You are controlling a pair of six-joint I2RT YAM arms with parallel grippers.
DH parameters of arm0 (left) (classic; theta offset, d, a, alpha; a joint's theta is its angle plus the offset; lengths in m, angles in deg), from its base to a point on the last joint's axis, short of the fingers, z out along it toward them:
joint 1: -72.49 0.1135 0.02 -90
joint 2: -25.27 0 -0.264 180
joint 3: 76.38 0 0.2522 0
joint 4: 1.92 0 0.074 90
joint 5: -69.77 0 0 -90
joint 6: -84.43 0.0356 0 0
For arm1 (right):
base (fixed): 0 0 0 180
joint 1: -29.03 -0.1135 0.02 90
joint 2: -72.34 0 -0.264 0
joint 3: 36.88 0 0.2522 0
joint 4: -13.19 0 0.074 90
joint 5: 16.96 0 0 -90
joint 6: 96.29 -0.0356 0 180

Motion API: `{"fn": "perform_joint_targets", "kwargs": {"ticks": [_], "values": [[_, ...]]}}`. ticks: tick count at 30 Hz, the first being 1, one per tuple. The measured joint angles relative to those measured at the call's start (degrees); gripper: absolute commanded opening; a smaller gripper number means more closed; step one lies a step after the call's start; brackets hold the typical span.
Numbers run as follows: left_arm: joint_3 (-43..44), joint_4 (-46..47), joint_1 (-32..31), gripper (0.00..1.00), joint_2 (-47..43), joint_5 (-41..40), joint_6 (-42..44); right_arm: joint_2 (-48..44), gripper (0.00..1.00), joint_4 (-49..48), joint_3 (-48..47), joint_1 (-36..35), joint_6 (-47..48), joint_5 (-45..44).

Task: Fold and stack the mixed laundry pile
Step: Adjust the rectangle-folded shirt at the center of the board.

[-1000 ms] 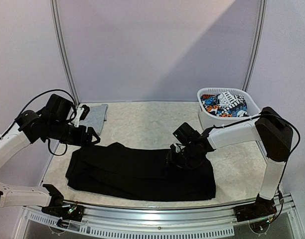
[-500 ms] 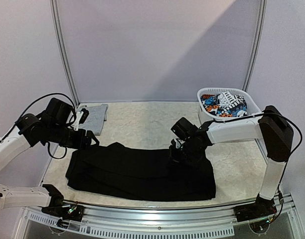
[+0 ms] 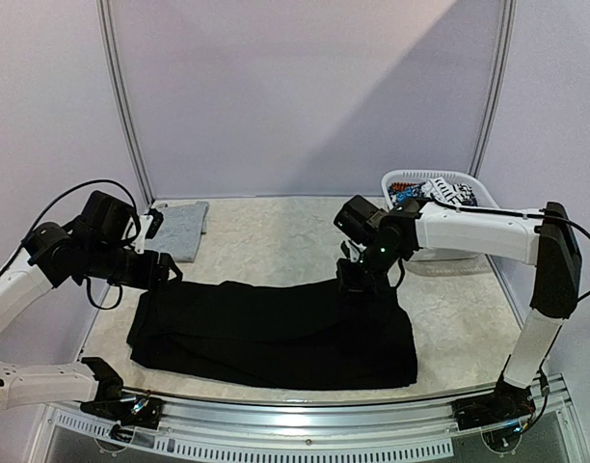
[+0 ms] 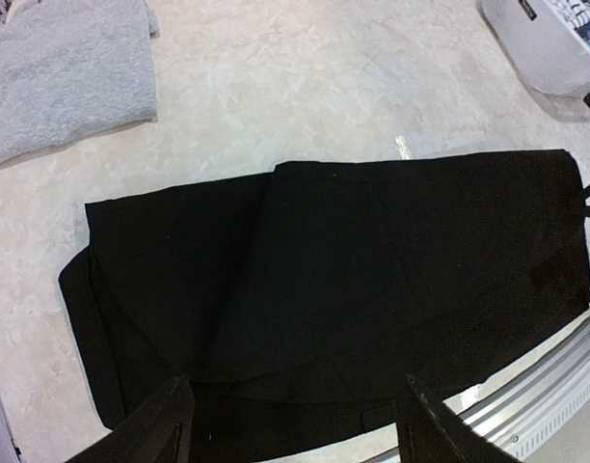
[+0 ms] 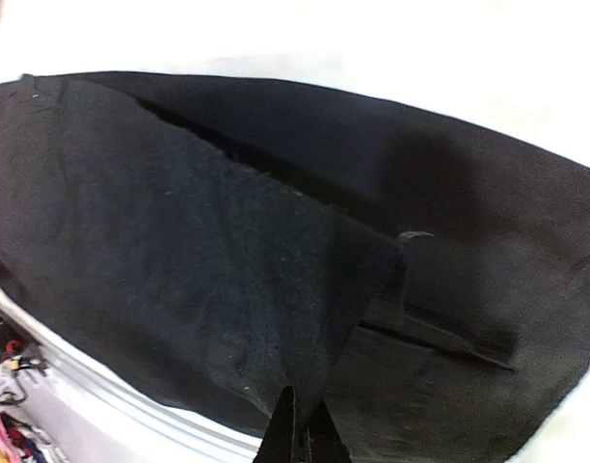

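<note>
The large black garment (image 3: 276,333) lies spread flat across the near half of the table; it also fills the left wrist view (image 4: 353,280). My right gripper (image 3: 355,280) is shut on a pinched fold of it near its far right edge, and the cloth rises in a tent to the closed fingertips (image 5: 300,439). My left gripper (image 3: 168,270) is open and empty, hovering over the garment's far left corner, fingers spread wide (image 4: 295,424). The folded light grey top (image 3: 182,229) lies at the back left. The printed piece (image 3: 440,190) is in the white basket (image 3: 449,258).
The basket stands at the back right, partly behind my right forearm; its wall shows in the left wrist view (image 4: 541,48). A metal rail (image 3: 305,410) runs along the table's near edge. Bare marbled tabletop (image 3: 276,236) lies between the grey top and the basket.
My right gripper has moved away from the near edge toward the back, lifting the pinched black cloth. My left gripper has drawn back slightly to the left.
</note>
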Motion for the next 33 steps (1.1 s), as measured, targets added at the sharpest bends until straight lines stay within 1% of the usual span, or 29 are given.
{"fn": "perform_joint_targets", "kwargs": {"ticks": [7, 18, 22, 26, 28, 29, 31, 33], "values": [[0.0, -0.1, 0.2, 0.71, 0.0, 0.0, 0.0, -0.1, 0.0, 4.2, 0.2, 1.8, 1.5, -3.9], [-0.5, 0.0, 0.2, 0.71, 0.0, 0.7, 0.0, 0.0, 0.0, 1.6, 5.6, 2.3, 0.5, -4.1], [-0.6, 0.0, 0.2, 0.73, 0.0, 0.5, -0.3, 0.2, 0.07, 0.1, 7.6, 2.3, -0.6, -4.1], [-1.7, 0.2, 0.3, 0.76, -0.5, -0.3, -1.4, 0.5, 0.08, -1.9, 10.0, 2.4, -1.0, -4.3], [-2.3, 0.2, 0.3, 0.76, -0.6, -0.6, -2.8, 1.0, 0.1, -2.3, 10.4, 2.6, -1.2, -4.4], [-2.7, 0.1, 0.3, 0.75, -0.6, -0.6, -3.5, 1.3, 0.14, -2.4, 10.4, 2.8, -1.2, -4.5], [-3.5, -0.3, 0.3, 0.75, -0.7, -0.5, -5.4, 1.9, 0.23, -2.7, 10.4, 3.3, -1.3, -4.8], [-4.1, -0.9, 0.3, 0.75, -0.7, -0.5, -7.1, 2.0, 0.25, -2.4, 10.2, 3.7, -1.1, -5.4]]}}
